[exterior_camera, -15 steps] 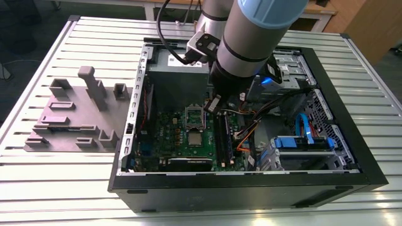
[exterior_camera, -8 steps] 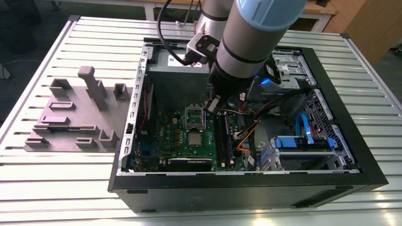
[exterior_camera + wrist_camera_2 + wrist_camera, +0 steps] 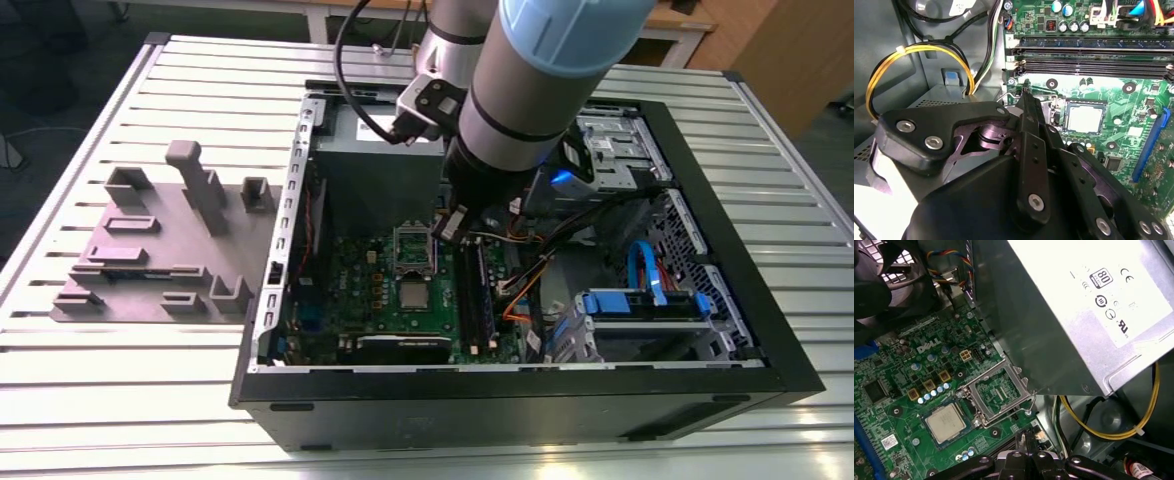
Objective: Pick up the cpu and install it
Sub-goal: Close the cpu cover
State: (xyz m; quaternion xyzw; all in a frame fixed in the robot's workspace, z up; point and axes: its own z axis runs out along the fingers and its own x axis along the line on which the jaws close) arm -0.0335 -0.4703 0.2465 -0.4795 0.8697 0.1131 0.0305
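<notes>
Inside the open computer case [image 3: 534, 385], at mid-motherboard: cpu seated, gripper beside it with nothing held.

Exterior view: gripper [image 3: 450, 228] low over the motherboard [image 3: 358, 290], just beside the raised socket frame [image 3: 414, 250]; cpu [image 3: 416, 293] flat in its socket, beyond that frame toward the case's near edge. Square chip, so no long axis to speak of.
Second wrist view: fingers [image 3: 1030, 150] drawn together to a narrow tip, nothing seen between them; cpu [image 3: 1084, 118] apart from the tip, with memory slots [image 3: 1089, 55] along the board edge past it.
First wrist view: gripper tip next to the hinged-open frame [image 3: 999, 392]; cpu [image 3: 948, 422] just beside that frame, untouched. White printed label with certification marks on the power supply [image 3: 1094, 305]; white lettering on the board, left unread.
</notes>
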